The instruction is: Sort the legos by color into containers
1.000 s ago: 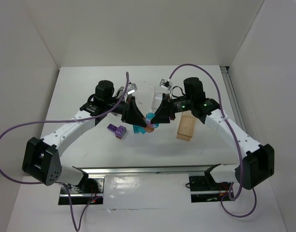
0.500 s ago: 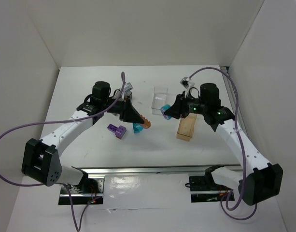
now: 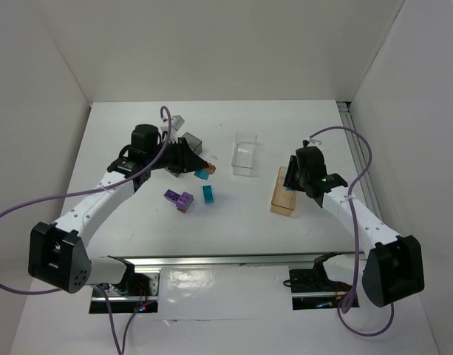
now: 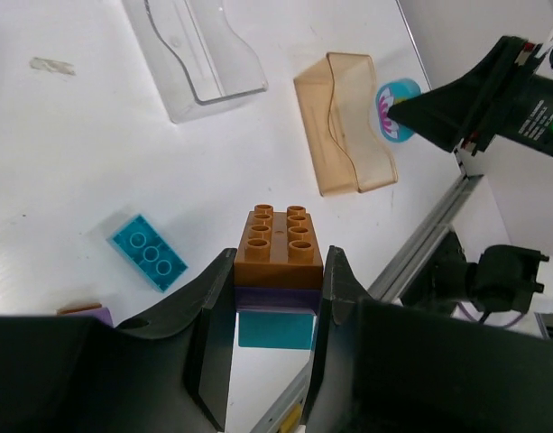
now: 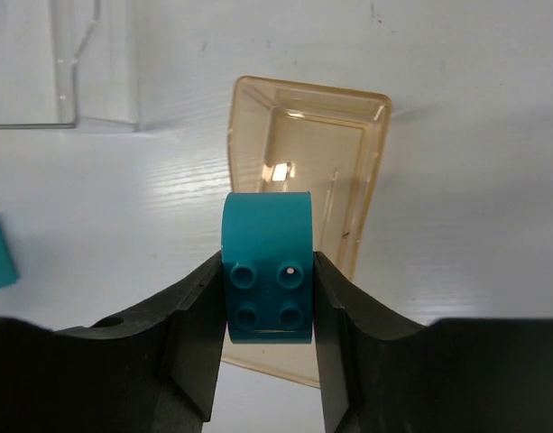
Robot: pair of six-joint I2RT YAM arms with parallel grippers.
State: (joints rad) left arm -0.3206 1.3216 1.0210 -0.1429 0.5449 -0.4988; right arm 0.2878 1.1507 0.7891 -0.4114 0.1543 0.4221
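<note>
My left gripper (image 3: 202,169) (image 4: 278,275) is shut on a stack of legos (image 4: 278,248): an orange-brown brick on top, a purple layer and a teal piece under it, held above the table. My right gripper (image 3: 291,180) (image 5: 268,298) is shut on a teal rounded lego (image 5: 267,266) and holds it above the tan container (image 3: 287,198) (image 5: 303,135). A teal lego (image 3: 209,194) (image 4: 148,251) and a purple lego (image 3: 179,199) lie loose on the table. The clear container (image 3: 244,154) (image 4: 199,50) stands in the middle. The dark grey container (image 3: 191,141) is behind my left gripper.
White walls close the table at the back and both sides. A metal rail (image 3: 219,260) runs along the near edge, between the arm bases. Purple cables (image 3: 34,200) loop off both arms.
The two grippers were together at the table's centre. They have pulled apart: the right one swung right with the teal rounded lego over the tan container, the left one drew back left with the stack.
</note>
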